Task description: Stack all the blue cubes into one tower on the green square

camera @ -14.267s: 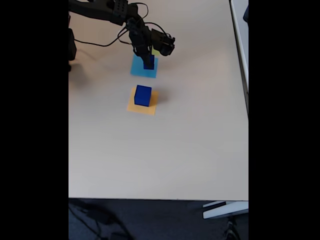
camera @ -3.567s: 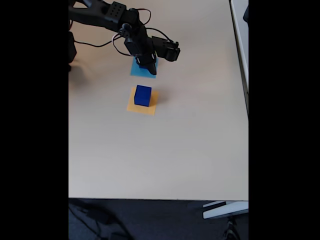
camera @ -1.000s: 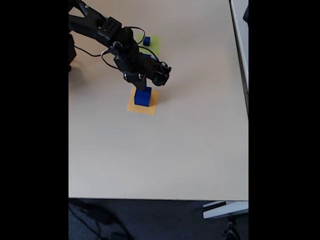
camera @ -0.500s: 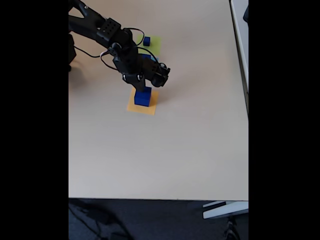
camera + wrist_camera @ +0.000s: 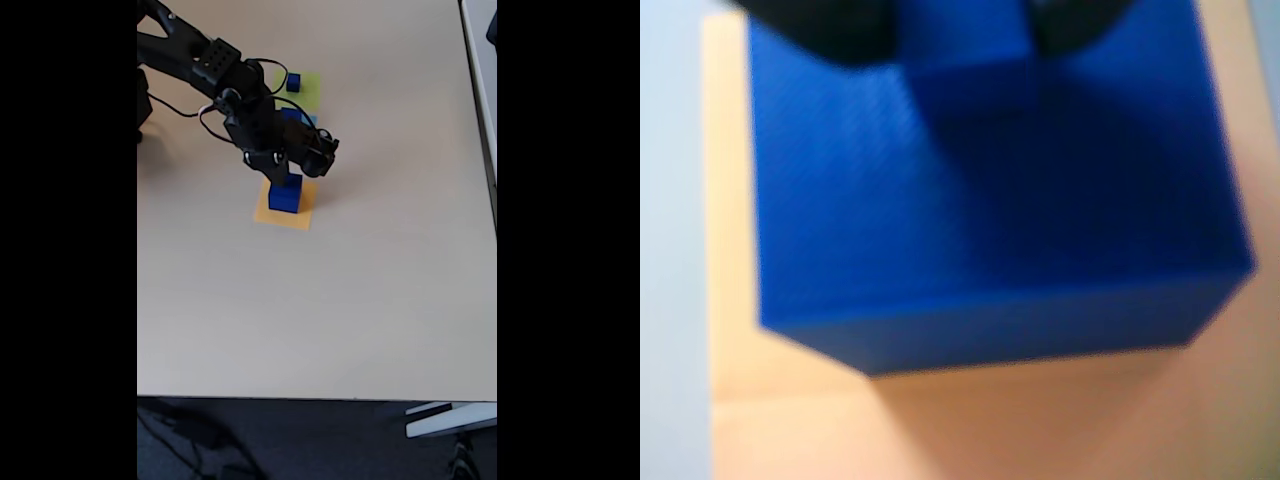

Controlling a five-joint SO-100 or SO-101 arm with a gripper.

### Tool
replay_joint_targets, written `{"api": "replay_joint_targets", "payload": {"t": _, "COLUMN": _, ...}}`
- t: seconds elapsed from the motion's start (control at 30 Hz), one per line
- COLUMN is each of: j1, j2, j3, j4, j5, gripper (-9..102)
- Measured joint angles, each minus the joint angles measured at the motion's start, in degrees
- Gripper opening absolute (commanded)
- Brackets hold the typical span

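Counting four blue cubes (image 5: 285, 195), one gripper (image 5: 290, 178)

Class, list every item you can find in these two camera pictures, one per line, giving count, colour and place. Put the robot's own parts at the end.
large blue cube: one, dark blue, on the orange square, under the gripper
small blue cube: one, dark blue, between the fingers at the top of the wrist view, above the large cube
medium blue cube: one, dark blue, on the light-blue square
tiny blue cube: one, dark blue, on the green square
orange square: one, flat, mid-table
green square: one, lime, far end of the table
light-blue square: one, mostly hidden behind the arm
table: one, beige
arm: one, black, reaching from upper left in the fixed view
gripper: one, black, above the large cube
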Motion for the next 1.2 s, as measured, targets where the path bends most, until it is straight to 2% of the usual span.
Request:
{"api": "replay_joint_targets", "payload": {"t": 0.57, "j1": 0.0, "j2": 0.0, "j3": -0.5, "j4": 0.2, "j5": -2.9, "gripper": 16}}
{"api": "replay_joint_targets", "payload": {"t": 0.9, "j1": -4.4, "j2": 0.0, "j3": -12.9, "j4": 6.2, "j5": -2.0, "gripper": 17}}
{"api": "replay_joint_targets", "payload": {"t": 1.07, "j1": -7.6, "j2": 0.0, "j3": -18.4, "j4": 7.3, "j5": 1.7, "gripper": 18}}
{"api": "replay_joint_targets", "payload": {"t": 1.2, "j1": -13.2, "j2": 0.0, "j3": -19.9, "j4": 7.3, "j5": 8.7, "gripper": 18}}
